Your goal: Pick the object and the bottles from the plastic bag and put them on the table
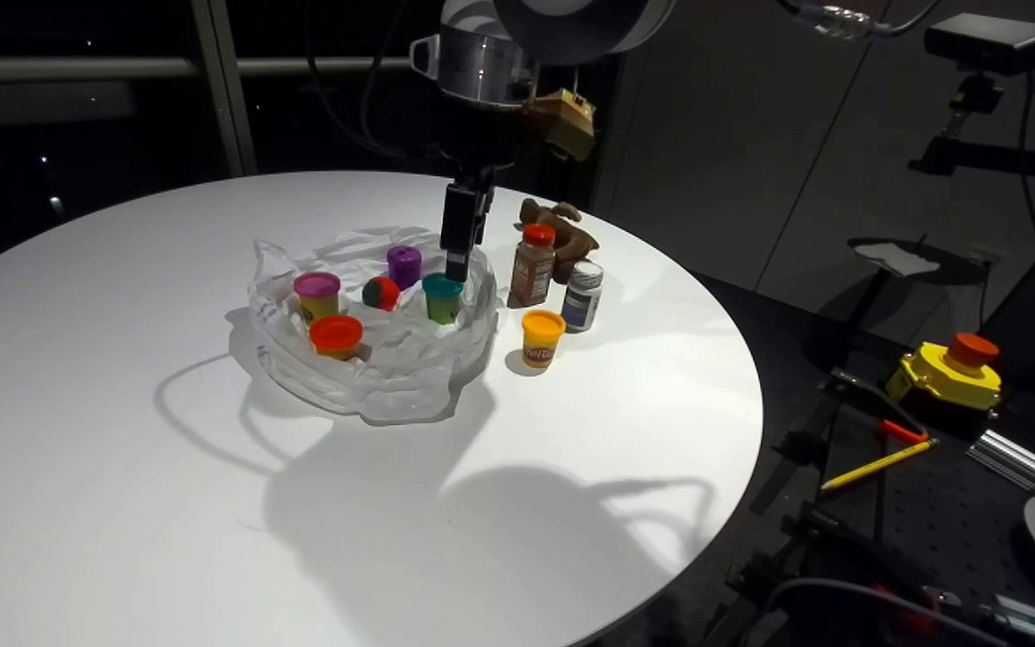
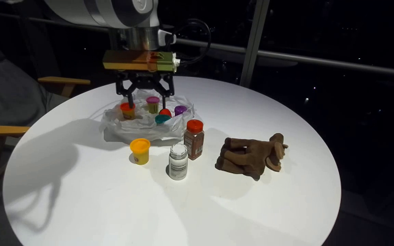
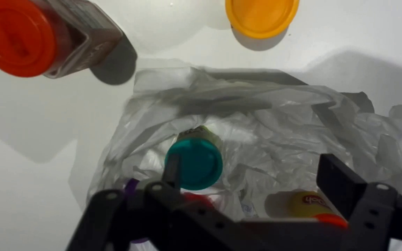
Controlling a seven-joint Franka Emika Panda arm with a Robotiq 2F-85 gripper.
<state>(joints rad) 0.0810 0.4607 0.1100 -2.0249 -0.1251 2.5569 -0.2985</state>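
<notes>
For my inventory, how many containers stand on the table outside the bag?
3: a yellow tub and a red-capped bottle, each beside the bag, and a white-capped bottle farther out, near both.

1. Inside the plastic bag (image 3: 291,125) I have a gap between the teal-lidded tub (image 3: 199,161) and the red-orange-lidded tub (image 3: 310,205).
2. The former crowds one finger (image 3: 172,170) (touching or not, I cannot tell).
3. Just outside the bag, an amber-lidded tub (image 1: 542,340) and red-capped jar (image 1: 532,274) block me.
4. Across the bag from them, open table (image 1: 104,350).
</notes>
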